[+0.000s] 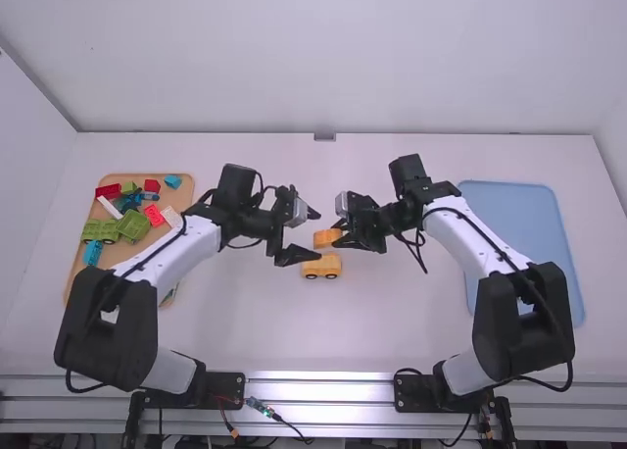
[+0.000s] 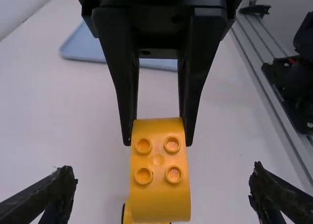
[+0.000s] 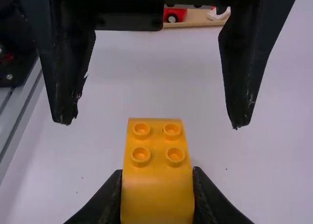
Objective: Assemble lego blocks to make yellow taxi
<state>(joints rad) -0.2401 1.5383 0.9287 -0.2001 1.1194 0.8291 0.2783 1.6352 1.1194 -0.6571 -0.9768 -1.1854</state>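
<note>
1. A plain pale wall (image 1: 333, 57) stands behind a white counter (image 1: 392, 322), and both my arms reach in over its middle.
2. My right fingers (image 3: 207, 202) are closed on the sides of a yellow block (image 3: 157, 197), near one end of it, and its studs show. With so much sticking out past the pinch, pressing on the free end could swivel or tip it in my grip.
3. My left fingers (image 2: 54, 192) are spread wide and hold nothing, one on each side of the block but well apart from it. If I shut them off-centre, one would touch first and shove the block askew, or knock the other arm's tips.
4. The yellow car base (image 1: 321, 266) sits on the counter, wheels showing, close by the raised block. I can't tell how much gap lies between them. I judge that passing the raised block to my left fingers comes next. Nothing steadies the base, so a sideways push might roll it away, and pressing with the studs out of line might leave the block cocked.
5. Farther out, the wooden tray (image 1: 76, 274) carries loose colored blocks (image 1: 133, 225) on the left, and the blue tray (image 1: 519, 209) lies on the right.
</note>
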